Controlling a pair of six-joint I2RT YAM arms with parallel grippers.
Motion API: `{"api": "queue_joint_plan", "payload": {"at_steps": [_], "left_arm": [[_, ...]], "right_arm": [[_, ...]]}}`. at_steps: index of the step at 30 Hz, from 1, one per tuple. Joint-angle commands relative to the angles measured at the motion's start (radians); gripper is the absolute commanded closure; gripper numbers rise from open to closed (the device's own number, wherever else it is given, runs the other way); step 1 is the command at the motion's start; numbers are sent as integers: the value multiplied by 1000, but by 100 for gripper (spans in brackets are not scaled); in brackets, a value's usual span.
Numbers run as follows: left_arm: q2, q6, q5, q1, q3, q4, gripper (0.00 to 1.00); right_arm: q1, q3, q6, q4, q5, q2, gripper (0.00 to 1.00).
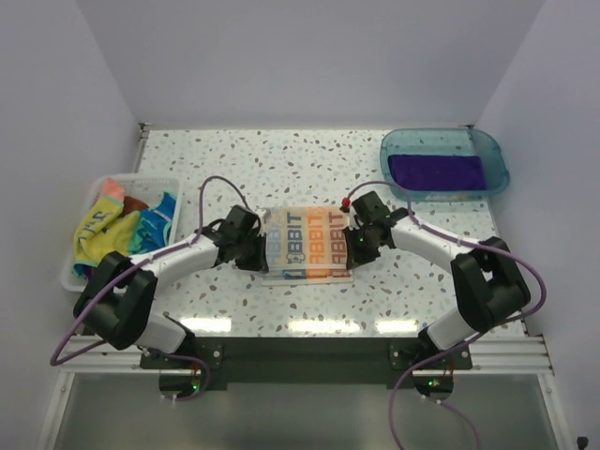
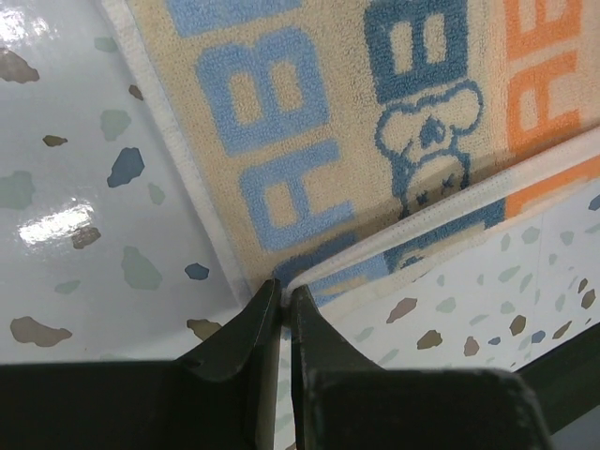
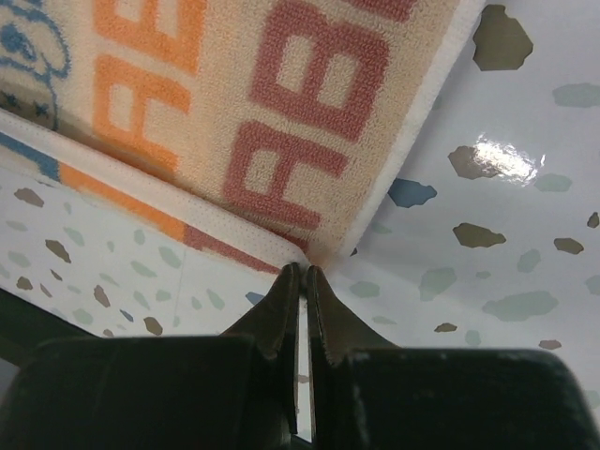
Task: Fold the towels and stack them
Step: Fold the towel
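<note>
Between the two grippers lies the RABBIT towel (image 1: 307,246), spread flat, its long side running from one to the other; the left gripper (image 2: 284,289) is clenched on a towel corner right at its tips; the right gripper (image 3: 302,272) pinches the other side's corner the same way; both are just as near. Under them the counter (image 1: 281,159) is smooth and shiny; beyond the towel it looks bare, so I think a fold has room.
</note>
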Motion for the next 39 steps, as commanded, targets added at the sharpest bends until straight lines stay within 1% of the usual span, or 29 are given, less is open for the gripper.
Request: {"api": "queue_joint_plan", "payload": {"at_steps": [1,3,4,5,8,12,14,15,16,18,19,22,27,30,32,33,34,36,39], "left_arm": [[-1,-3,-73,12,-17,-5,100],[-14,-5,-72,11,-17,-12,94],[-21,-3,-72,11,-17,-15,92],[-37,-3,-70,9,-17,-16,86],[-68,-10,-58,6,-19,-19,79],[-88,-14,-40,3,-27,-10,79],[-88,-17,-29,0,-27,-12,76],[-90,-20,-24,-1,-28,-13,75],[-100,-22,-24,-5,-33,-16,70],[-117,-37,-23,-11,-43,-22,66],[-137,-43,-14,-11,-60,-22,64],[-180,-75,6,-15,-103,-19,60],[-252,-144,34,-28,-166,-10,55],[-310,-197,54,-28,-206,-2,48],[-358,-239,60,-28,-215,-1,41],[-372,-253,60,-28,-223,-1,38],[-393,-267,53,-28,-228,-2,34],[-409,-307,39,-29,-240,2,34],[-401,-345,11,-29,-252,21,34]], "right_arm": [[-14,-27,10,7,40,17,100],[-14,-30,12,5,32,14,99],[-14,-30,12,2,28,13,97],[-12,-29,13,-2,20,-1,96],[-11,-27,13,-12,3,-23,93],[-6,-33,13,-9,-8,-37,93],[-3,-33,15,-10,-23,-36,90],[-1,-33,15,-12,-29,-41,88],[5,-33,15,-13,-32,-47,85],[15,-38,15,-19,-32,-64,82],[25,-41,13,-24,-32,-81,78],[43,-55,21,-39,-40,-104,69],[74,-110,45,-42,-49,-141,68],[80,-144,76,-42,-52,-184,66],[80,-161,100,-50,-37,-236,65],[80,-164,110,-55,-28,-256,57],[80,-174,134,-61,-19,-273,54],[80,-188,171,-56,17,-329,48],[78,-228,281,-6,37,-374,45]]}}
